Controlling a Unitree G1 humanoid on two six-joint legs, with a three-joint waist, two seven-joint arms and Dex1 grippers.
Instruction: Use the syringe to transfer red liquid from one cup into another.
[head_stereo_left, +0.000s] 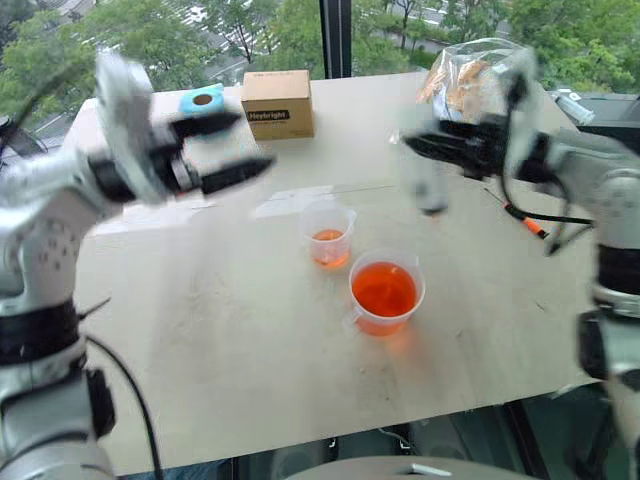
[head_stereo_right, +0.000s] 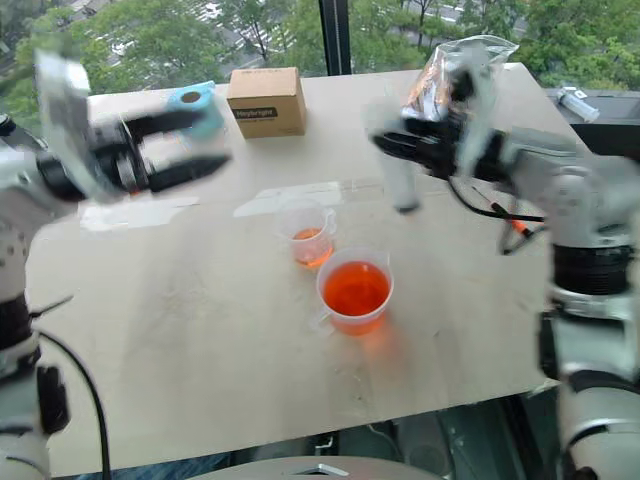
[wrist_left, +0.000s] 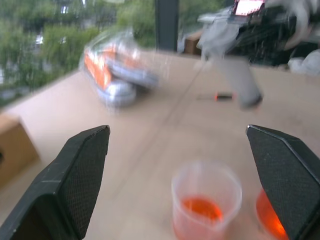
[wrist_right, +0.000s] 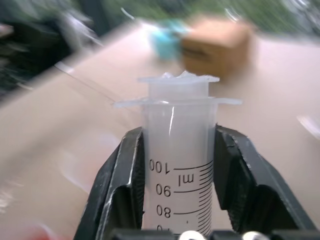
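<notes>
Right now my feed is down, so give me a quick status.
Left gripper open, empty. Right gripper shut on syringe, plunger pushed in, above table. Smaller cup and wider cup both hold red liquid. Path unobstructed.

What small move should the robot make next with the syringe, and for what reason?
Probably lower the syringe onto the table to the right of the two cups and release it. The right end effector is shut on the syringe, which hangs above the table, off to the side of both cups. The wide cup holds much red liquid; the small cup holds little. The left end effector is open and holds nothing.
</notes>
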